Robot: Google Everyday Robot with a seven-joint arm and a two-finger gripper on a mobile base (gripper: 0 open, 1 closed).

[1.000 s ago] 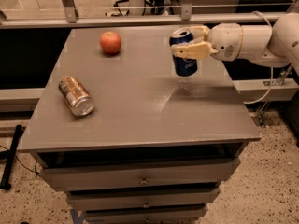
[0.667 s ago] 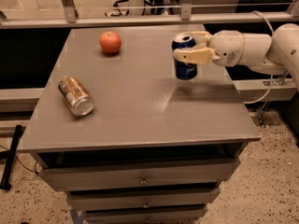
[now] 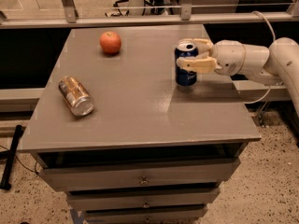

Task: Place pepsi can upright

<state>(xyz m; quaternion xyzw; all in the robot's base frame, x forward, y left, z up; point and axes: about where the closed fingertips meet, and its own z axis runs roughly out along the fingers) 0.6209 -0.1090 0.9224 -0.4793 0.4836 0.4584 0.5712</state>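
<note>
The pepsi can (image 3: 186, 76) is dark blue with a silver top. It stands upright on the grey table (image 3: 140, 111), at the right side near the back. My gripper (image 3: 188, 53) reaches in from the right at can height. One beige finger (image 3: 198, 64) crosses the can's front and the other lies behind its rim, and the fingers are opening around the can. The can's base looks level with the tabletop.
A bronze-brown can (image 3: 75, 96) lies on its side at the table's left. A red-orange apple (image 3: 110, 42) sits at the back left. A metal rail (image 3: 140, 18) runs behind the table. Drawers (image 3: 142, 178) are below the front edge.
The gripper and the can have moved down and slightly to the right. The can now looks set on the tabletop. The apple and the brown can have not moved.
</note>
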